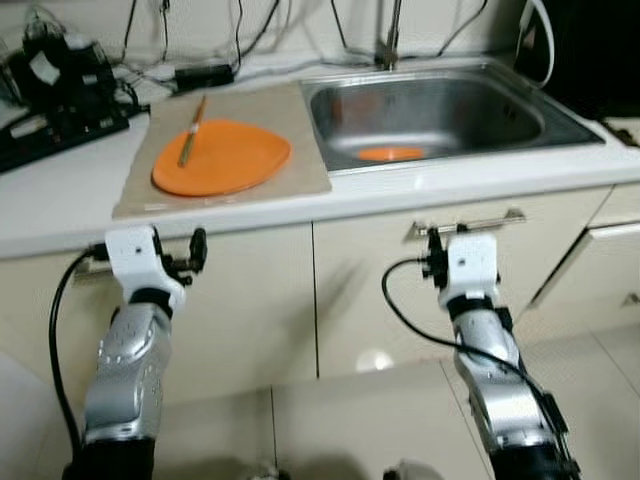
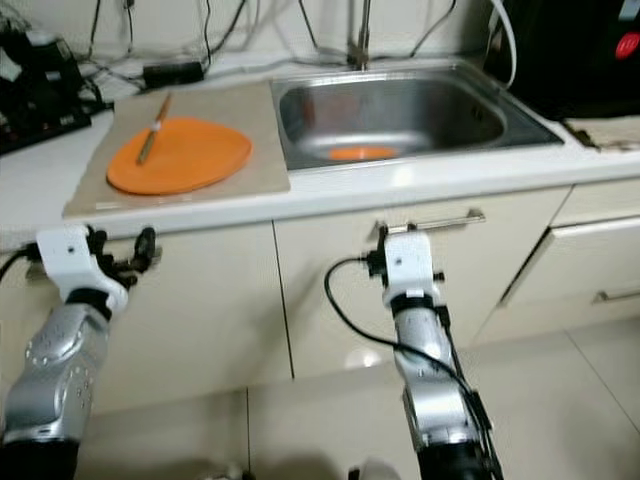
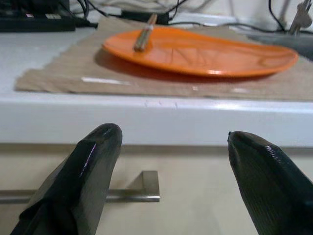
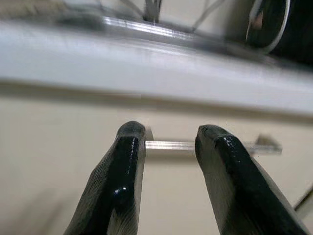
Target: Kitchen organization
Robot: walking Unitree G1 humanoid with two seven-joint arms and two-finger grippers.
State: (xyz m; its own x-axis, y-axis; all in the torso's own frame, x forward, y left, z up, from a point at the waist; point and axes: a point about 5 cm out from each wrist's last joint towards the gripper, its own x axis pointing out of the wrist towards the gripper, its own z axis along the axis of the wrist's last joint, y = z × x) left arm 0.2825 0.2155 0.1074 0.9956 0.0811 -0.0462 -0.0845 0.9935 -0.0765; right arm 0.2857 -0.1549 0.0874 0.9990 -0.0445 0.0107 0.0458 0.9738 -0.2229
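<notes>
On the white counter, left of the sink, a tan mat lies flat with an orange plate on it. A thin stick-like utensil rests on the plate's far left part, its far end reaching past the rim over the mat. Inside the steel sink a second orange piece lies on the bottom near the front wall; what it is cannot be made out. A tap rises at the far edge of the sink, and cables and a black power brick trail along the wall behind the mat. Dark equipment sits on the far left of the counter.

Below the counter edge, both arms are raised in front of the cream cupboard doors. The left gripper is near the counter's front edge, below the mat, its fingers spread wide with nothing between them; a metal door handle shows behind them. The right gripper is in front of the cupboard under the sink, close to another bar handle, its fingers parted with a moderate gap and holding nothing. Pale tiles cover the floor.
</notes>
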